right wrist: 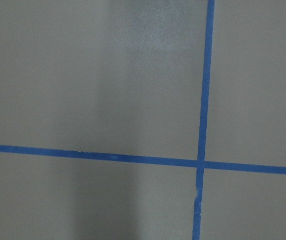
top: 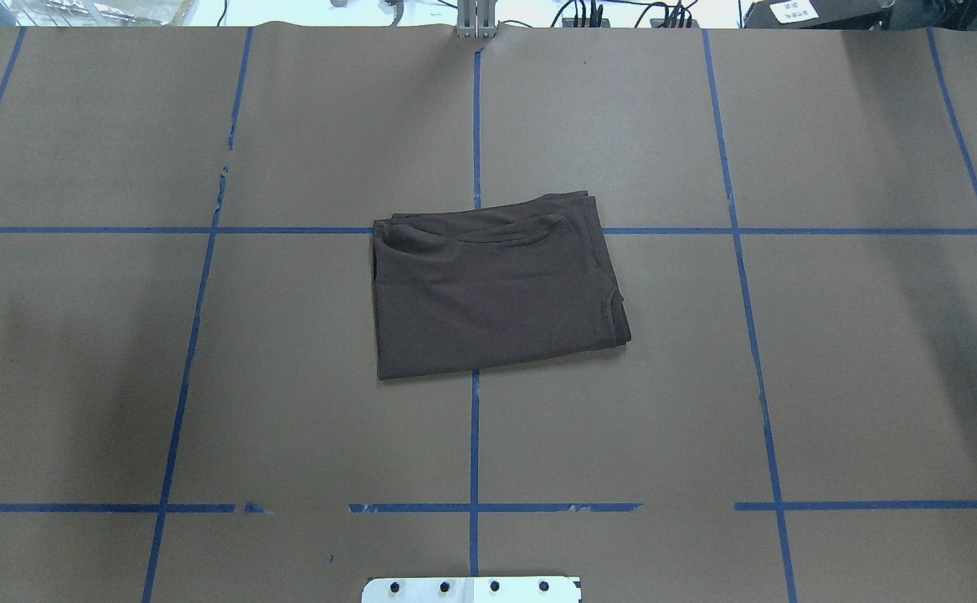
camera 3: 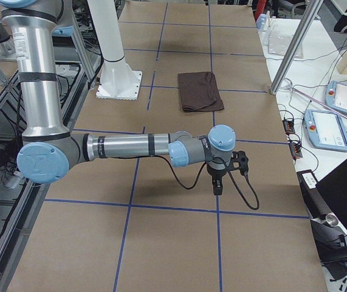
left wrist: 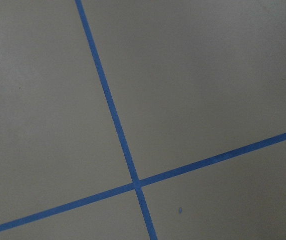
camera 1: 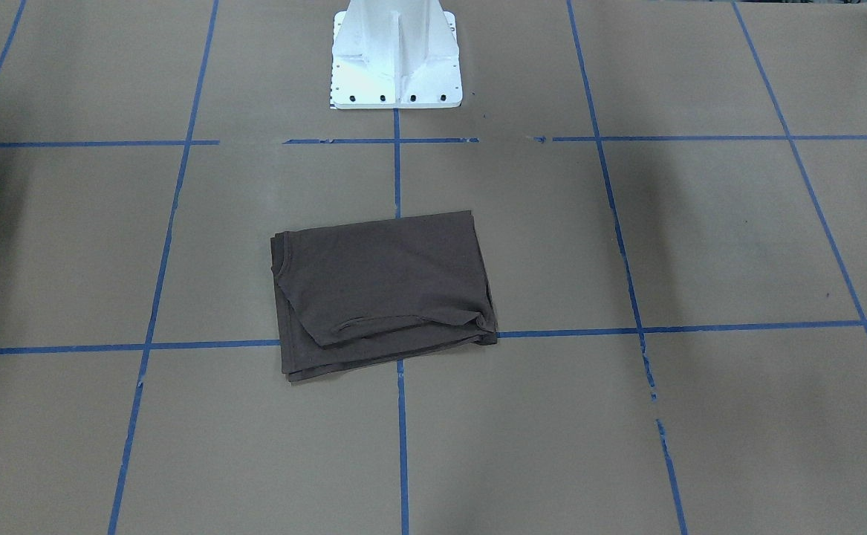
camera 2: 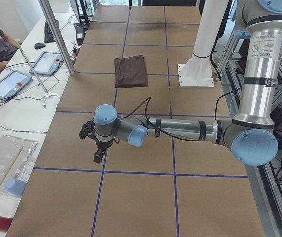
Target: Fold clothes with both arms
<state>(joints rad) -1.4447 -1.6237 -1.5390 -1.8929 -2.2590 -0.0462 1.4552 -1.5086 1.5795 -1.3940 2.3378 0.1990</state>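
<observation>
Bench centre held the folded T-shirt (top: 496,289) — left arm (camera 2: 180,129), right arm (camera 3: 124,146) about equally far out, both jaws wide open.

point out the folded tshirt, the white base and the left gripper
dark brown-grey folded T-shirt (top: 496,293): overhead view, middle of top layer
white metal pedestal base (camera 1: 397,52): front-facing view, its central rib
black left gripper (camera 2: 98,159): exterior left view, fingertips

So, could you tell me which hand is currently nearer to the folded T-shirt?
Neither clearly; right, if either. The left hand and right hand each hang over the table toward opposite ends, well clear of the T-shirt, which lies mid-table, slightly toward the right side.
</observation>
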